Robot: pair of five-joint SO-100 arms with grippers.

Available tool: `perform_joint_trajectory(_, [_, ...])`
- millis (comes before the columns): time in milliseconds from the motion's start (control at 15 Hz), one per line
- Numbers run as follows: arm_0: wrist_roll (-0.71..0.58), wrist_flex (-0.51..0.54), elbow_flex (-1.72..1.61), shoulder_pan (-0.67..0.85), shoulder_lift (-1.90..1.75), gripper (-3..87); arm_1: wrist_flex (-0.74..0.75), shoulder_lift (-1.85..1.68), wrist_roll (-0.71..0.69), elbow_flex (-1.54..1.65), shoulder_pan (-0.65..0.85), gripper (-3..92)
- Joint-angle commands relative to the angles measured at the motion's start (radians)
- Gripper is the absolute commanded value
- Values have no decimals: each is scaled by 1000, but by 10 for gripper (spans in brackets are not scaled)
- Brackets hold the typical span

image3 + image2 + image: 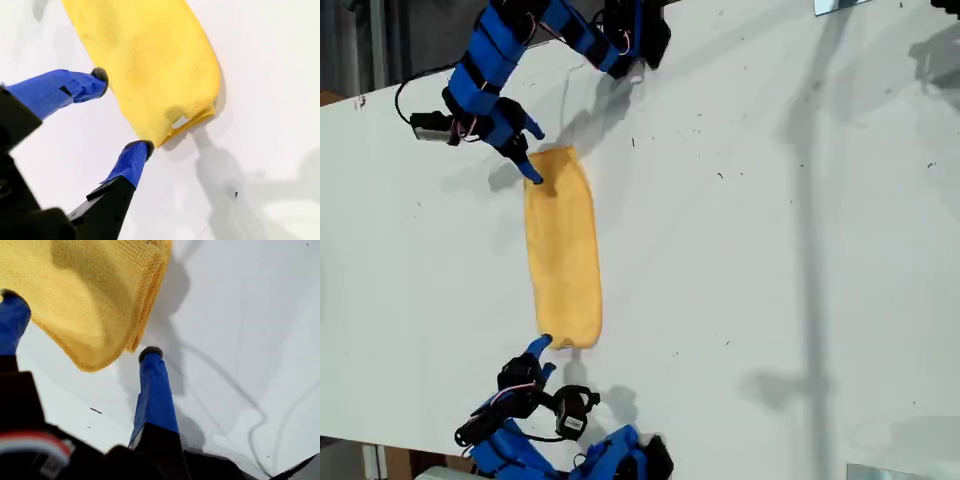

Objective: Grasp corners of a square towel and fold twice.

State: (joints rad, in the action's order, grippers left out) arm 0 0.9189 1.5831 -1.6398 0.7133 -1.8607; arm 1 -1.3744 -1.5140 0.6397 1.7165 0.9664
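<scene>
Near the middle of the surface [770, 250], the towel [563, 250] lies folded once into a strip. The first claw [80, 324] and second claw [121, 111] gape wide and empty, each straddling an end corner. The second fold seems next: they should close on the corners, then carry one end over the other.

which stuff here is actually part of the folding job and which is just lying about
Part of the job:
- the towel, lying folded into a strip
- its white tag
- my first gripper and my second gripper, each open at a towel corner

Just there:
- the white table
- small dark specks on it
- a black cable on one arm
</scene>
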Motion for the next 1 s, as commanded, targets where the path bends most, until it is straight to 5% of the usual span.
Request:
perform_joint_trajectory(0, [81, -84, -199, 41, -173, 212, 63, 118, -28, -61, 5, 461])
perform_joint_trajectory(133, [155, -135, -479, 51, -538, 209, 101, 287, -32, -94, 6, 485])
perform_joint_trajectory(267, [218, -94, -676, 34, -877, 200, 110, 374, -32, -114, 37, 400])
perform_joint_trajectory(400, [287, -95, -810, -41, -1083, 187, 101, 365, -15, -100, 60, 0])
perform_joint_trajectory(733, [341, -227, -1072, -81, -1275, 171, 187, 118, 83, 186, 117, 0])
perform_joint_trajectory(933, [336, -328, -1224, -48, -1307, 171, 103, -138, 152, 209, 18, 0])
